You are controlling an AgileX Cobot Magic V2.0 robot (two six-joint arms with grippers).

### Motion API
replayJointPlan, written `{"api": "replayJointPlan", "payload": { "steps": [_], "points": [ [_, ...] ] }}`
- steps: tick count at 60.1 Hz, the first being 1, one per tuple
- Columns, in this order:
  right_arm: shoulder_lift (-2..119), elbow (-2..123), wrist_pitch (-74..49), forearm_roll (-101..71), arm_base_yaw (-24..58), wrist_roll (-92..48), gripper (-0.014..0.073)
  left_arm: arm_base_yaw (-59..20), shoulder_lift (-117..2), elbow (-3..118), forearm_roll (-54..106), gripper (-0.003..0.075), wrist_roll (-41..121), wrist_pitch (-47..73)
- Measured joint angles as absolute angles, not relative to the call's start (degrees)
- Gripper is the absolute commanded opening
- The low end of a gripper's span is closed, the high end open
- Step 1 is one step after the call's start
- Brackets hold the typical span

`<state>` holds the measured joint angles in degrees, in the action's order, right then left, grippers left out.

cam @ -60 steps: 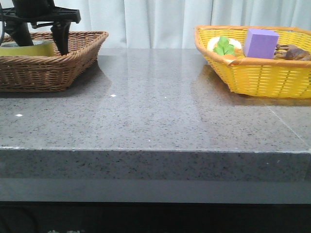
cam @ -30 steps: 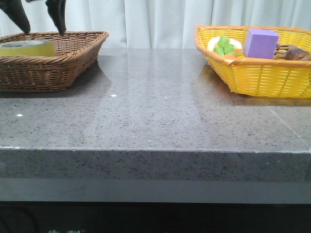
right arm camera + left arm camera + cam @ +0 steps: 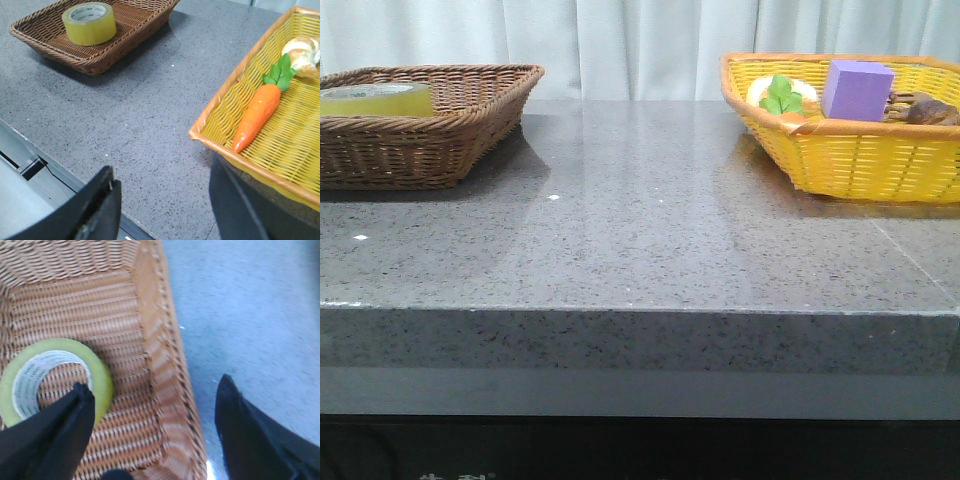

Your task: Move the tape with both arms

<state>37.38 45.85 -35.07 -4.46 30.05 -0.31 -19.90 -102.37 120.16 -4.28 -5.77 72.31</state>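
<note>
The yellow-green tape (image 3: 375, 99) lies flat inside the brown wicker basket (image 3: 470, 120) at the table's far left; it also shows as a roll (image 3: 89, 23) in the right wrist view. Neither arm appears in the front view. Seen from the left wrist, my left gripper (image 3: 155, 387) hangs open above the basket's near corner, one finger over the edge of the tape (image 3: 100, 370), the other over the grey table, nothing held. My right gripper (image 3: 162, 182) is open and empty above the table's front edge, beside the yellow basket (image 3: 220, 145).
The yellow basket (image 3: 860, 150) at the far right holds a purple foam block (image 3: 857, 88), a toy carrot (image 3: 257, 115) with green leaves, and a pale bread-like item (image 3: 302, 50). Grey speckled tabletop (image 3: 640, 220) spans between the two baskets.
The left gripper has risen out of the brown basket and left the front view, with the tape staying in the basket. Nothing else has moved.
</note>
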Motion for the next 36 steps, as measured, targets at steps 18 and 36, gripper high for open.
{"api": "replayJointPlan", "payload": {
  "steps": [18, 36],
  "points": [
    [37.38, 45.85, -35.07, -4.46, 30.05, -0.31, 0.0423, -21.47, -89.88, 107.43, -4.39, 0.0493, -4.07, 71.08],
    [37.38, 45.85, -35.07, -4.46, 30.05, -0.31, 0.0423, -21.47, -73.65, 85.62, -0.94, 0.0493, 0.63, 61.47]
  ]
}}
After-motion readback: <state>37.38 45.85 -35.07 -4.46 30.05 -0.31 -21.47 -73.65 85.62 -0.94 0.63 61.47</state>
